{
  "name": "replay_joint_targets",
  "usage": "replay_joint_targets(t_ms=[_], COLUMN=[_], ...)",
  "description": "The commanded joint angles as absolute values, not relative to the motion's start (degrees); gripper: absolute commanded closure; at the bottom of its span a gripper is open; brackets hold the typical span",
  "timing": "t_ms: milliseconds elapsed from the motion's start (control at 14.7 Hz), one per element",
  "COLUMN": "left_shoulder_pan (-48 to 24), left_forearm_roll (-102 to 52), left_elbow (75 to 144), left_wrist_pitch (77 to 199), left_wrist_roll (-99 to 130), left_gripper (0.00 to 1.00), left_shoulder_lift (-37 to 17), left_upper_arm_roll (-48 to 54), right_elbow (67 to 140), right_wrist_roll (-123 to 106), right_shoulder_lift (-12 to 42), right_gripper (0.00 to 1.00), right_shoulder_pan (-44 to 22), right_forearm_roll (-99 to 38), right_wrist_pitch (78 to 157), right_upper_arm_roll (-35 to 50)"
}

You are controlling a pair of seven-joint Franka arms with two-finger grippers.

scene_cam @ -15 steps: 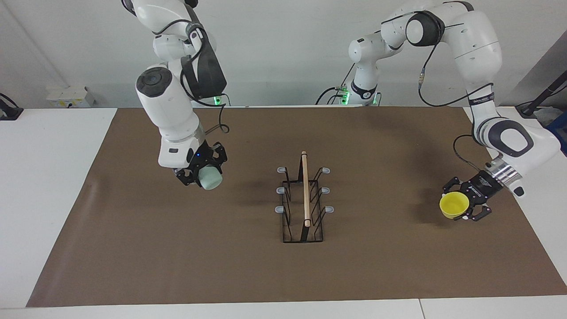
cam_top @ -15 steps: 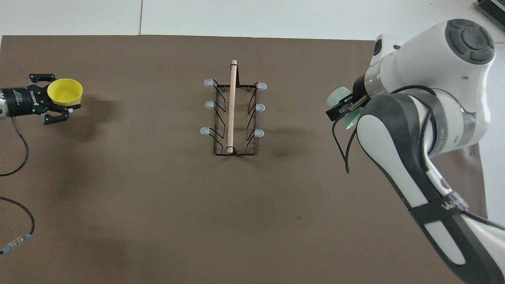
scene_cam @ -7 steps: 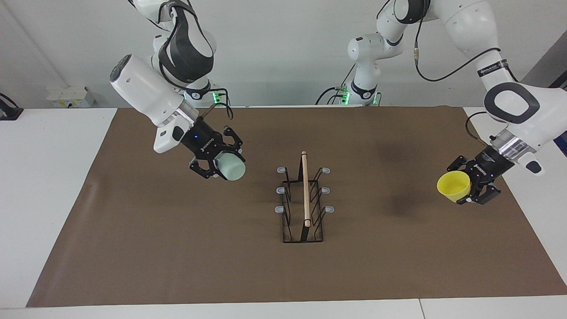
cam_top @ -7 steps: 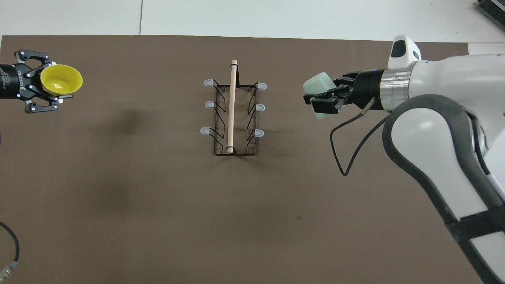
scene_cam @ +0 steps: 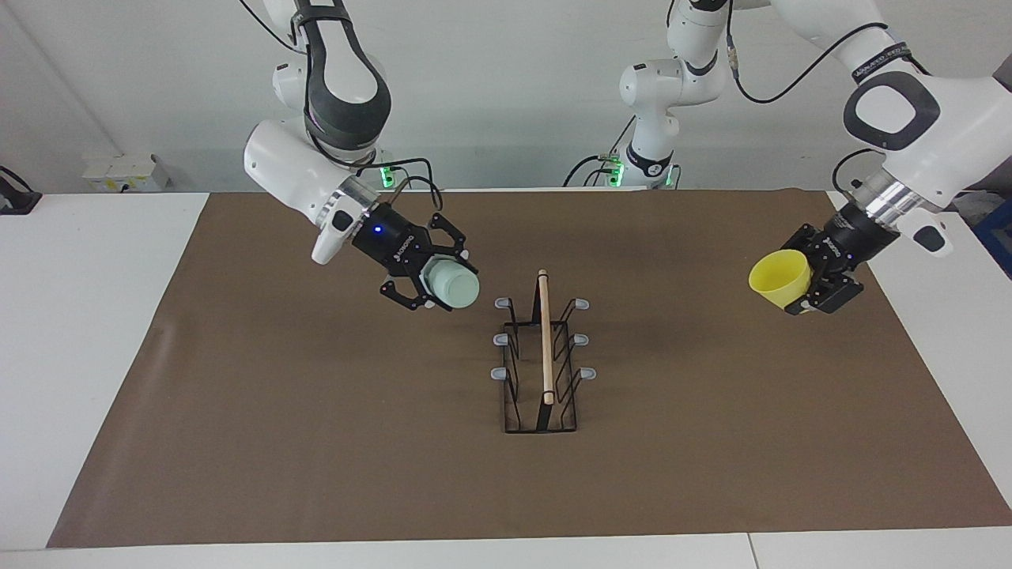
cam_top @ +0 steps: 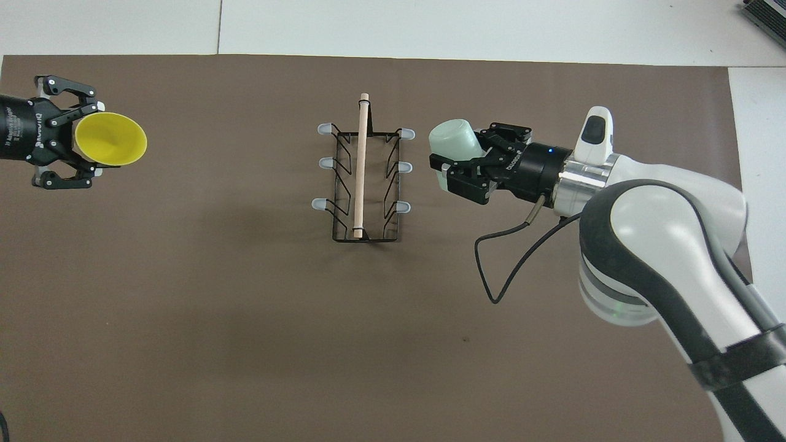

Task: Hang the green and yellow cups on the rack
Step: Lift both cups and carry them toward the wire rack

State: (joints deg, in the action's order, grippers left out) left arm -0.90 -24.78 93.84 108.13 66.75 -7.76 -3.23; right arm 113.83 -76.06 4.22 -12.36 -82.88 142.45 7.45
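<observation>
Beside the rack, up in the air on the right arm's side of it, the right gripper has swung in from well out over the mat within the last second, its fingers clamped on the green cup, which now is held tilted upside down with its closed base up and toward the facing camera (its mouth faces downward, as far as I can tell). The left gripper, shut on the yellow cup, has lifted and turned the cup's mouth toward the rack, though it hangs well apart from it over the left arm's end of the mat. Both cups are carried, neither yet hung; the green one looks closest to a prong
</observation>
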Motion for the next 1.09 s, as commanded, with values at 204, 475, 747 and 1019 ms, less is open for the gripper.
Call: replay_joint_targets(t_ms=[204, 475, 747, 1019], left_shoulder_pan=[-13.6, -20.8, -27.4, -32.0], left_forearm_roll=[-11.1, -2.2, 16.0, 30.1], left_elbow=[97.1, 101.3, 111.3, 113.3], left_wrist_pitch=[109.0, 112.9, 127.1, 129.9], left_wrist_roll=[70.7, 73.4, 91.3, 95.3], left_gripper=[1.00, 1.00, 1.00, 1.00], left_shoulder_lift=[-3.6, -2.3, 1.0, -0.2], left_upper_arm_roll=[-4.3, -4.3, -4.1, -4.0], right_elbow=[120.9, 123.8, 123.8, 124.7], right_wrist_roll=[-103.0, -119.5, -129.7, -135.0], right_shoulder_lift=[2.7, 3.4, 5.9, 6.9], right_gripper=[1.00, 1.00, 1.00, 1.00], right_shoulder_pan=[-15.5, -18.4, -17.9, -18.2], right_forearm_roll=[-112.4, -129.8, -134.8, -135.0], right_wrist_pitch=[144.3, 142.0, 137.8, 137.7], right_upper_arm_roll=[7.7, 7.7, 7.6, 7.6])
